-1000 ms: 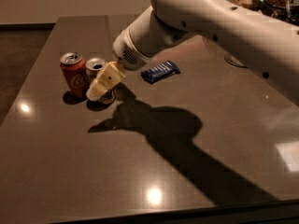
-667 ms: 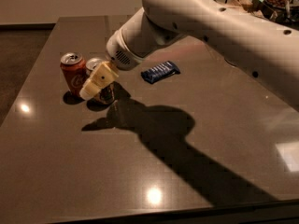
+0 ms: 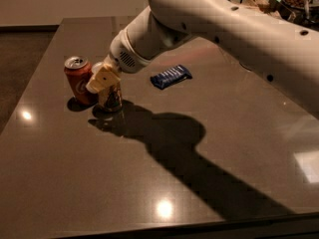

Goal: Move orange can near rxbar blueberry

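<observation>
Ok, gripper [image 3: 103, 78]: over top of orange can [image 3: 111, 97]
grip: can't tell whether closed
orange can: upright on bench [image 3: 149, 183], just right of red can [image 3: 79, 78]
rxbar [image 3: 171, 76]: flat, right of both cans, apart

A red cola can [image 3: 78, 81] stands upright near the dark bench's [image 3: 75, 183] left edge. Clutter [image 3: 291, 1] crowds its far right corner.

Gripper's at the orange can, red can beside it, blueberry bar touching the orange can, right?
No: the camera view shows the rxbar blueberry lying apart from the orange can. The gripper is at the orange can, red can beside it.
</observation>
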